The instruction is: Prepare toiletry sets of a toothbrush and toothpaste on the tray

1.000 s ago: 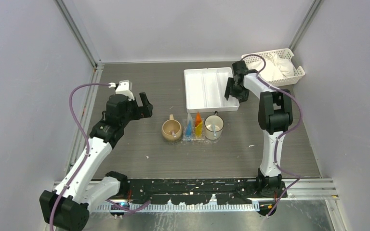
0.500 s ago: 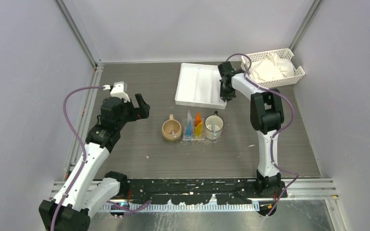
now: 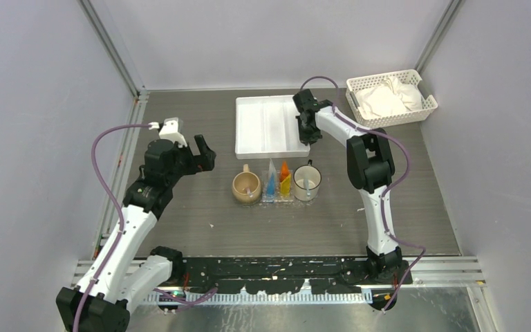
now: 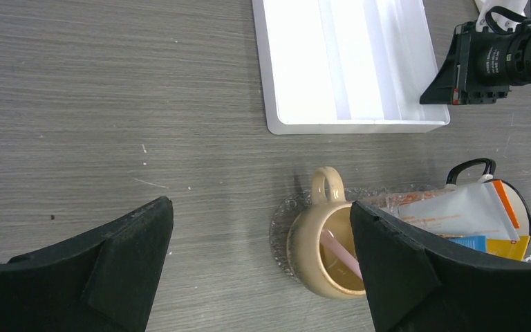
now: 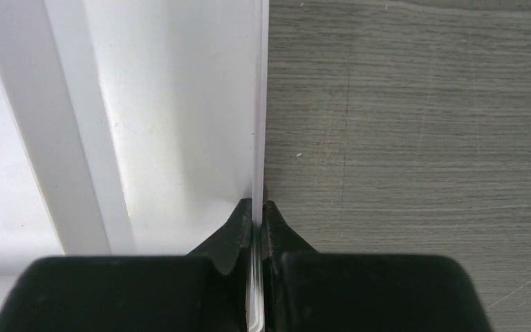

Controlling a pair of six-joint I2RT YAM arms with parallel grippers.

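Top view: your right end effector (image 3: 306,126) is clamped on the white tray's (image 3: 266,128) right wall. The toothpaste (image 3: 281,181) stands upright on the clear tray (image 3: 277,199), toward the bases from it.

Left wrist view: your left end effector (image 4: 261,206) gapes wide, with the toothpaste (image 4: 505,245) off to its right.

Right wrist view: the fingers (image 5: 238,232) pinch that thin wall.

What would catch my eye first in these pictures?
Probably the right gripper pinching the right-hand rim of the big white tray near the back. Next, the bright orange and blue toothpaste tubes standing between two mugs just in front, with the left gripper hanging open to their left.
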